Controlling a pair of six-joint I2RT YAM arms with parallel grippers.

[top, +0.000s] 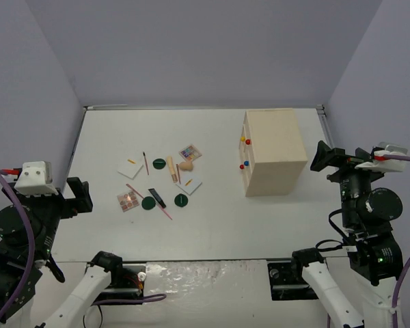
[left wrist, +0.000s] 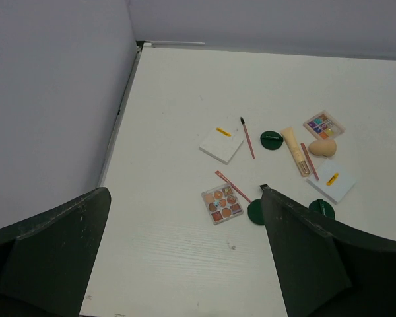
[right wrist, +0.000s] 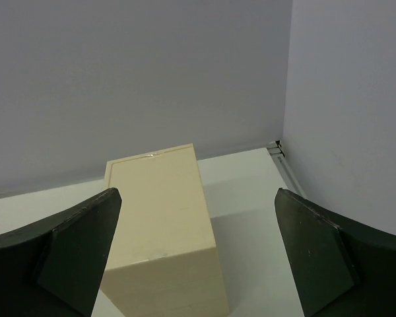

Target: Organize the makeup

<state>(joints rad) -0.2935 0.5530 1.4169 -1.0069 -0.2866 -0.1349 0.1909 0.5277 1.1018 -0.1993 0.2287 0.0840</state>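
The makeup lies scattered left of the table's middle: a white card, a second card, three dark green discs, an orange-toned palette, a colourful palette, a beige sponge, a black tube and thin pink pencils. My left gripper hovers open near the left wall, well short of the items. In the left wrist view, the orange palette and one card show between the fingers of the left gripper. My right gripper is open and empty, at the right wall.
A large beige wooden drawer box stands right of the middle, its red, yellow and blue knobs facing the makeup. In the right wrist view its plain top and near side show left of centre. Walls close in the table on three sides.
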